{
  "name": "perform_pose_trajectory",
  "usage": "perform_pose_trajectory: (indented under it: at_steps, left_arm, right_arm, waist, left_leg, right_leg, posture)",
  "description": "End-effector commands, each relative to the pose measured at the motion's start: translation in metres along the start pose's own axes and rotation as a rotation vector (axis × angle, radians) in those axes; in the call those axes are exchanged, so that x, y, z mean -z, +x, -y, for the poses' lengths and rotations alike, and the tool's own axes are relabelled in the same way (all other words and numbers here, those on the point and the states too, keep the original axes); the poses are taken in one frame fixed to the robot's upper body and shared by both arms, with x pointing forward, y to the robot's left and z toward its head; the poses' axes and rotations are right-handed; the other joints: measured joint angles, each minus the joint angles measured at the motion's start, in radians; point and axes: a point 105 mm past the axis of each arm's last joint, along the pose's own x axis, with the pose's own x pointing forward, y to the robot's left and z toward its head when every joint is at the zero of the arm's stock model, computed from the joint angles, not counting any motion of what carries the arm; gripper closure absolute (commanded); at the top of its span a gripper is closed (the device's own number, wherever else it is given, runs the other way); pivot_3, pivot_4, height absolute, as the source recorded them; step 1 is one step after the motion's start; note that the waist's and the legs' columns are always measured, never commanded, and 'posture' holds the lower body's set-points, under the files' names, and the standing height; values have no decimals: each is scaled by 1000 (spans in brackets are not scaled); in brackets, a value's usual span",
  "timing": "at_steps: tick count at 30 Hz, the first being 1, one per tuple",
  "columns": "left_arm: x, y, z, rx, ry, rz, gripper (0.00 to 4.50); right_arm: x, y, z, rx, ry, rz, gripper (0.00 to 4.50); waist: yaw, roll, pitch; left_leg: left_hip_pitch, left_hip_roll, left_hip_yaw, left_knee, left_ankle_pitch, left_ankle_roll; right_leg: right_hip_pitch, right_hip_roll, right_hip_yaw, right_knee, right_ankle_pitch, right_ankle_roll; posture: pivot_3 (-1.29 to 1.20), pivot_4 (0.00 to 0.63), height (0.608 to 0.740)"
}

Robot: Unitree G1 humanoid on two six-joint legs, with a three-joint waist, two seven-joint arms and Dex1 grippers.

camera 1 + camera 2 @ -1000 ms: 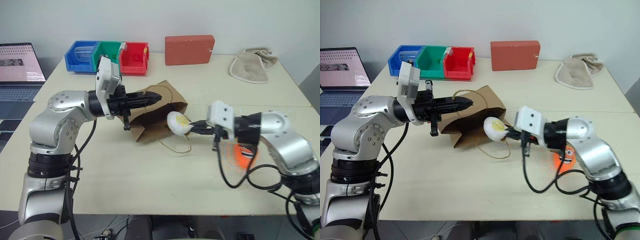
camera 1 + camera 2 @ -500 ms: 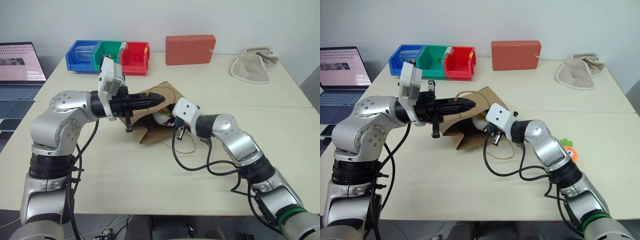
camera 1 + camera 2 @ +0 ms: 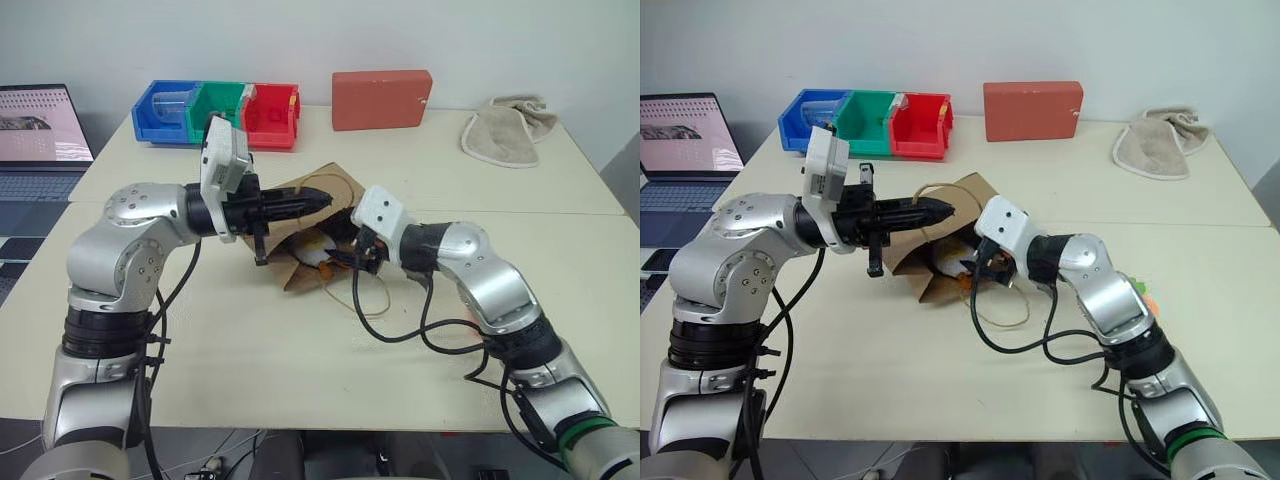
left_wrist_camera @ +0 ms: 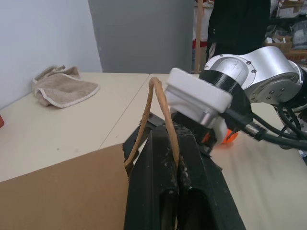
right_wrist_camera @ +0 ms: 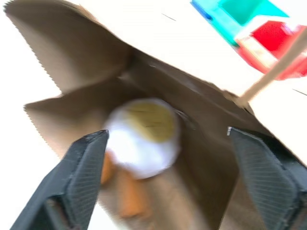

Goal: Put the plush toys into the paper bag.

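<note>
The plain brown kraft paper bag (image 3: pixel 940 255) lies on its side on the pale counter (image 3: pixel 890 360), its open mouth turned toward my right arm. Inside it, just past the mouth, sits the white plush egg with a yellow yolk face and orange legs (image 5: pixel 141 136); from my head I see it as a pale lump in the shadowed opening (image 3: pixel 318 250). One thin tan loop handle (image 4: pixel 163 115) arches up over my left gripper (image 3: pixel 940 210), and the other handle (image 3: pixel 1002 305) trails flat on the counter in front of the bag. The orange plush carrot (image 4: pixel 231 136) lies on the counter beyond my right arm, outside the bag, with most of it hidden. At the back of the counter stand three plastic bins, blue (image 3: pixel 812 118), green (image 3: pixel 865 120) and red (image 3: pixel 918 125); the blue one holds something clear that I cannot make out.

My left gripper is pinched closed on the upper handle, holding the bag's top edge up. My right gripper (image 5: pixel 168 153) is at the bag's mouth with its fingers (image 5: pixel 84 163) spread wide to either side of the egg, gripping nothing.
</note>
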Motion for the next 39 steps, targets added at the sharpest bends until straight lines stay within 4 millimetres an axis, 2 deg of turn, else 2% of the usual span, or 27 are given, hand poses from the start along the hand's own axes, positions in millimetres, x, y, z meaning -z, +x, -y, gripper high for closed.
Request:
perform_pose_trajectory:
  at_steps: [1,6,8,11,13,17,19,26,29,36,39]
  left_arm:
    - [-7,2,1,5,41,15,4500]
    - [-4,4,3,9,40,13,4500]
    - [-3,4,4,10,39,14,4500]
    - [1,3,5,7,36,10,4500]
    - [2,4,5,8,34,11,4500]
    - [3,6,8,15,38,11,4500]
    - [4,6,8,17,39,10,4500]
    - [6,5,8,10,41,6,4500]
    - [6,5,9,8,40,4,4500]
    - [6,3,8,1,42,-1,4500]
    - [5,1,6,-3,43,-1,4500]
  right_arm:
    - [-21,-32,-6,-83,-51,58,497]
    - [-17,-83,-9,-184,-110,4,497]
    - [-9,-102,0,-148,-110,-59,497]
    - [18,-131,27,-5,-107,-228,497]
    - [34,-144,29,14,-92,-308,497]
    - [84,-176,24,-13,-113,-561,497]
    - [101,-185,19,-22,-66,-621,497]
    - [127,-192,12,-23,6,-681,497]
    - [133,-192,16,-9,0,-693,1094]
    - [134,-191,18,-18,-13,-687,3562]
    - [118,-183,18,-25,-17,-610,4483]
  waist:
    - [1,0,0]
    - [8,0,0]
    - [11,0,0]
    - [11,0,0]
    - [15,0,0]
    - [17,0,0]
    - [16,0,0]
    - [10,0,0]
    - [12,0,0]
    - [13,0,0]
    - [13,0,0]
  left_leg:
    - [0,0,0,0,0,0]
    - [0,0,0,0,0,0]
    - [0,0,0,0,0,0]
    - [1,0,1,0,0,0]
    - [1,0,2,0,0,0]
    - [0,0,2,0,0,0]
    - [0,0,3,0,0,0]
    - [2,0,4,2,0,0]
    - [1,0,4,3,0,0]
    - [1,0,4,5,0,0]
    - [1,0,4,5,0,0]
  right_leg:
    - [0,0,0,0,0,0]
    - [0,0,0,0,-1,2]
    - [0,0,0,-1,-1,2]
    - [1,0,1,-1,-1,2]
    - [1,0,1,-1,-1,2]
    - [0,0,1,-1,-1,2]
    - [0,0,2,-1,-1,2]
    - [1,0,3,0,0,2]
    - [1,0,3,-1,0,2]
    - [2,0,3,-1,1,3]
    - [2,0,3,-1,1,3]
  posture:
    - [0,150,740]
    - [0,150,740]
    - [0,150,740]
    - [0,150,740]
    - [0,150,740]
    - [0,150,740]
    - [0,150,740]
    - [0,150,740]
    - [0,150,740]
    - [0,150,740]
    - [0,150,740]
